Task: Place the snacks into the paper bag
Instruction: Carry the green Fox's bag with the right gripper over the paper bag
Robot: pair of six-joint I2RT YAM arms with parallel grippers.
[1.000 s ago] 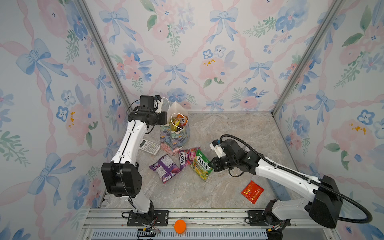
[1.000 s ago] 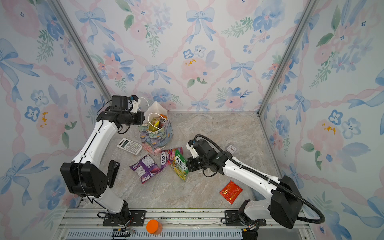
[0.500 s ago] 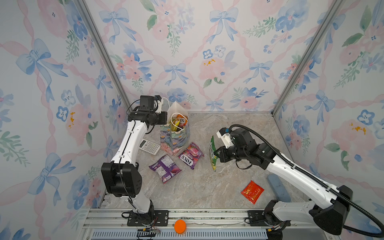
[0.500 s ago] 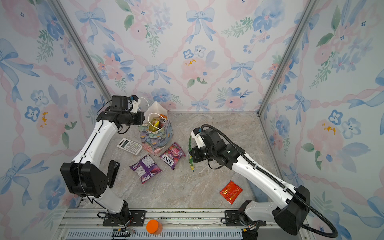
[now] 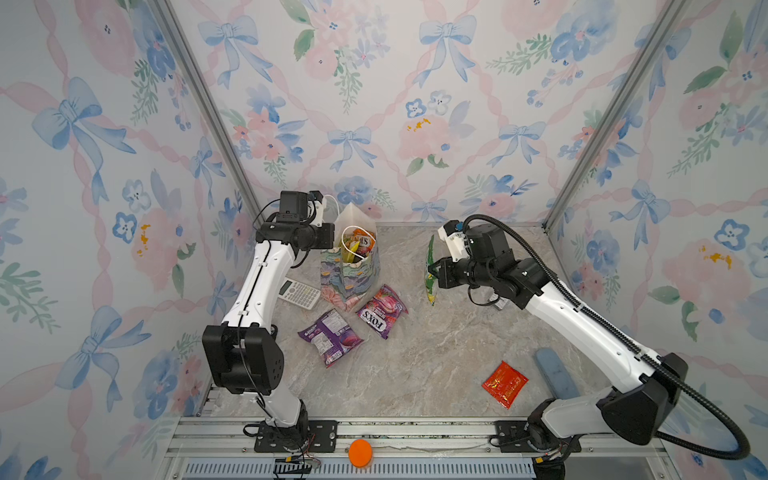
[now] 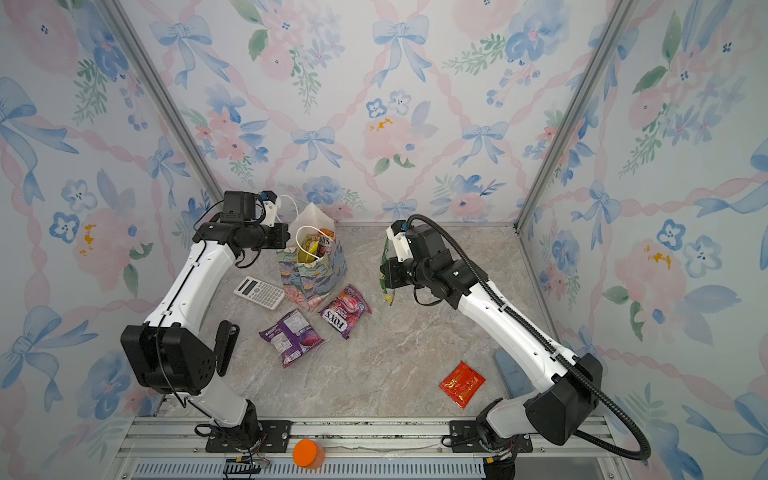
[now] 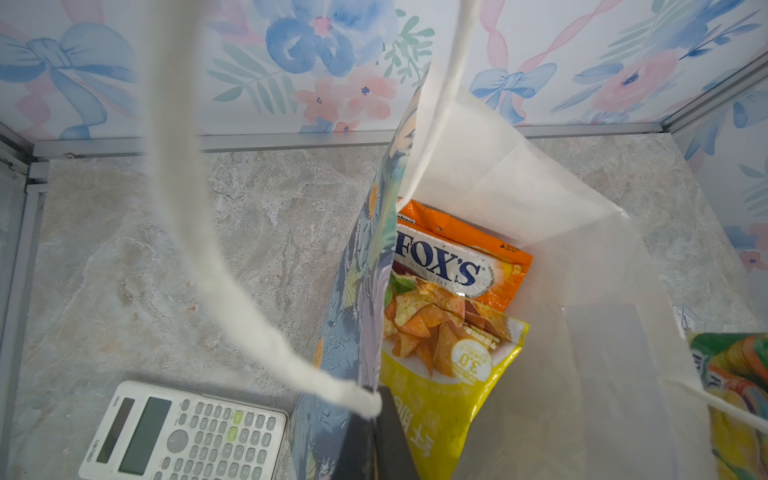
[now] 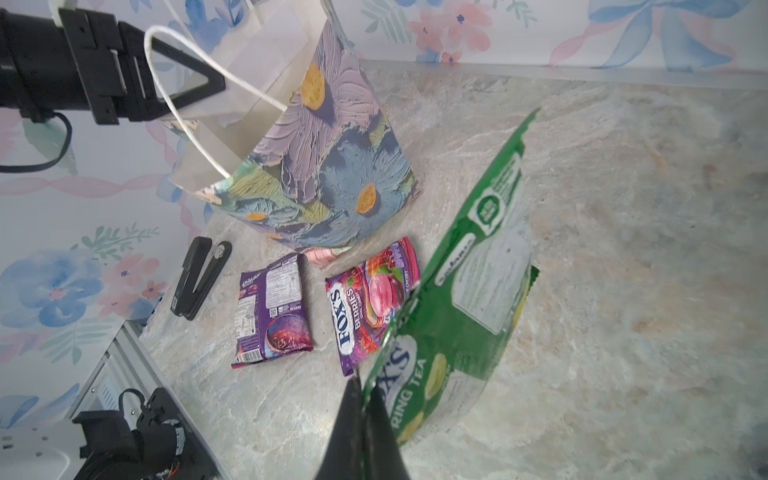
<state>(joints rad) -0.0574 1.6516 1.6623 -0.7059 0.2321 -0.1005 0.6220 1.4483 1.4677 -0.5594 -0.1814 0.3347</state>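
Observation:
The flowered paper bag (image 5: 351, 274) (image 6: 313, 272) stands upright at the back left. My left gripper (image 7: 376, 415) (image 5: 328, 239) is shut on its rim beside a white cord handle. An orange FOX'S packet (image 7: 457, 257) and a yellow chips packet (image 7: 449, 365) lie inside. My right gripper (image 8: 365, 399) (image 5: 434, 270) is shut on a corner of the green-yellow packet (image 8: 478, 266) (image 6: 386, 278), which hangs above the table to the right of the bag. On the table lie a pink packet (image 5: 382, 311), a purple packet (image 5: 330, 336) and a red sachet (image 5: 505, 383).
A grey-white calculator (image 5: 299, 293) (image 7: 183, 432) lies left of the bag. A black stapler (image 8: 199, 276) (image 6: 226, 345) sits by the left arm's base. A blue-grey object (image 5: 555, 374) lies near the right wall. An orange disc (image 5: 360, 453) rests on the front rail.
My right gripper has lifted the green-yellow packet off the table from beside the pink packet, up and toward the back. The left arm and the bag have not moved.

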